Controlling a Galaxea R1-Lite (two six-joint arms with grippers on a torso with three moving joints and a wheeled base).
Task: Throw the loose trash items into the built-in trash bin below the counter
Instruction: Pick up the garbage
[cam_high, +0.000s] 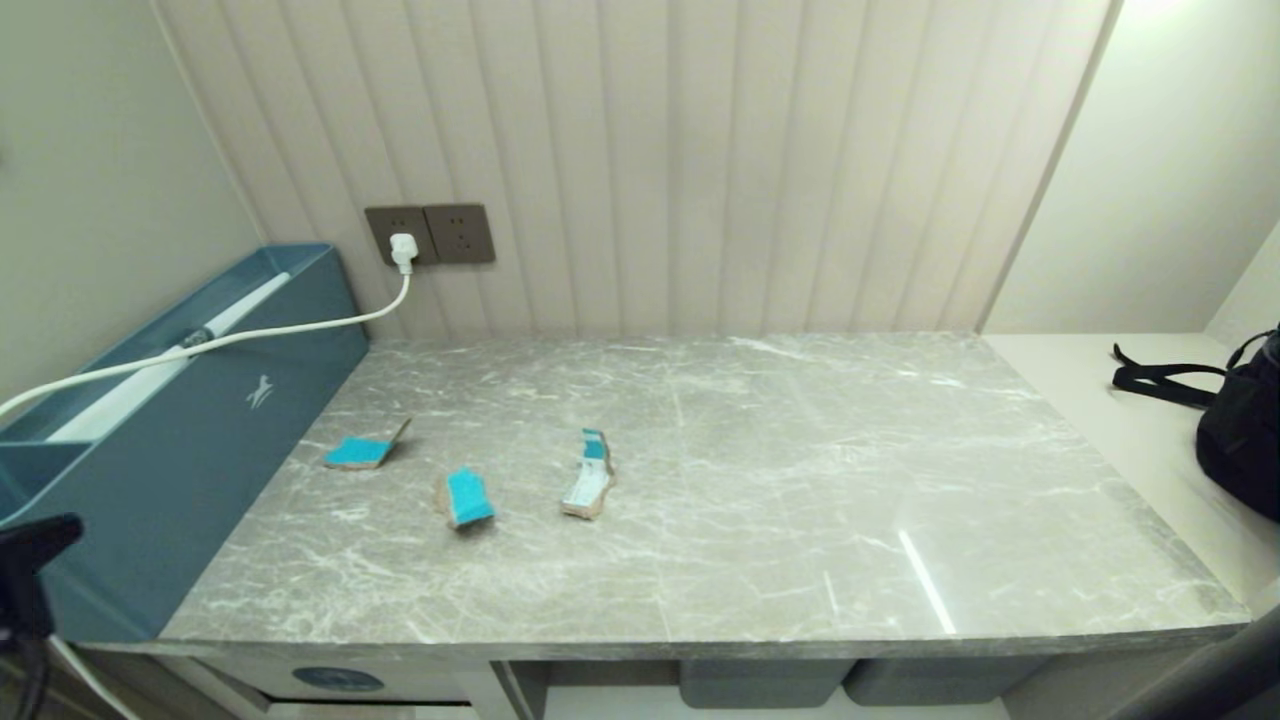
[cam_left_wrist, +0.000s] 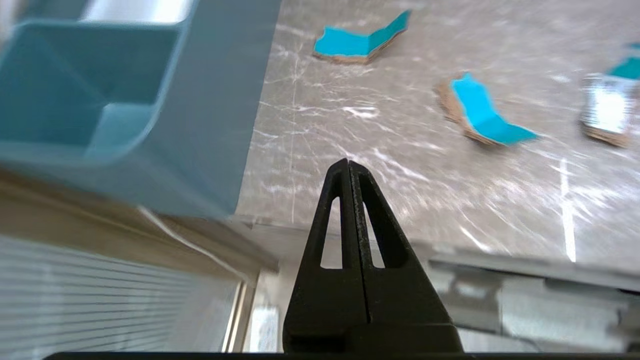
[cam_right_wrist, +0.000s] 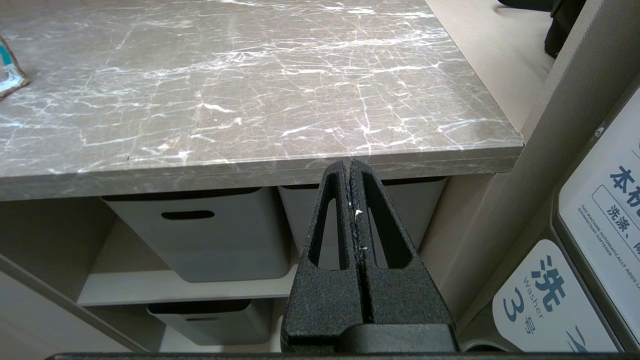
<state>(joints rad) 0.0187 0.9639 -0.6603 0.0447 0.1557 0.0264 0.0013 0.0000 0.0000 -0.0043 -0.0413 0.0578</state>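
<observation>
Three torn cardboard scraps (cam_high: 467, 497) lie on the veined marble counter (cam_high: 760, 480), near the smooth teal box (cam_high: 190, 420). Left gripper (cam_left_wrist: 348, 167) and right gripper (cam_right_wrist: 349, 167) both pinched together, empty, near the counter's front edge.

counter (cam_high: 760, 480): polished marble-look stone, glossy | scraps (cam_high: 468, 497): torn brown cardboard, teal-faced, matt | blue box (cam_high: 190, 440): smooth plastic | baskets (cam_right_wrist: 210, 235): matt grey plastic
</observation>
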